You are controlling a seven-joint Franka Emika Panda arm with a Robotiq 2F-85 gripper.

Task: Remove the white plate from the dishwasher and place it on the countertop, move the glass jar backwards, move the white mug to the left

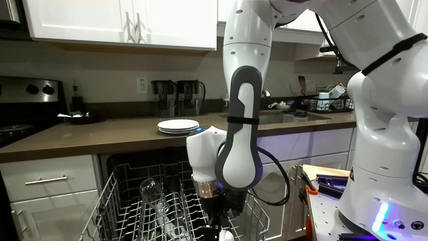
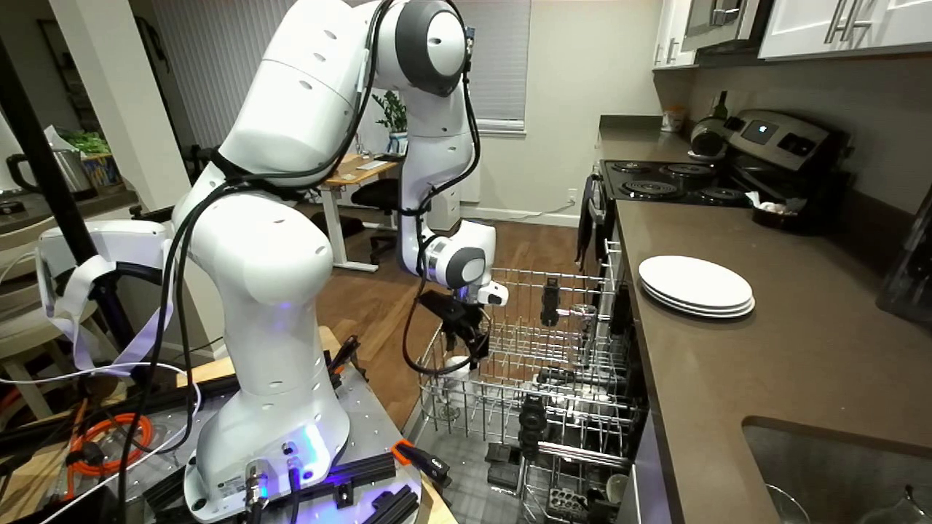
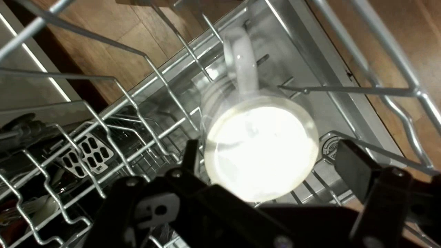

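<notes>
The white mug (image 3: 262, 155) sits in the pulled-out upper rack of the dishwasher (image 2: 524, 331), its handle pointing up in the wrist view. It also shows in both exterior views (image 1: 226, 235) (image 2: 457, 368). My gripper (image 3: 272, 160) is open, its fingers on either side of the mug, with a visible gap at the right finger; the left finger is close to the mug. A stack of white plates, the white plate (image 1: 178, 124) on top, lies on the countertop (image 1: 100, 135); the stack also shows in an exterior view (image 2: 695, 282). A clear glass jar (image 1: 150, 190) leans in the rack.
Wire tines surround the gripper, and a lower rack with a basket (image 3: 88, 155) is below. Two dark-lidded pitchers (image 1: 190, 97) stand behind the plates. The sink (image 2: 823, 458) and a dish rack (image 1: 329, 102) are farther along the counter. The stove (image 2: 670, 180) is at the far end.
</notes>
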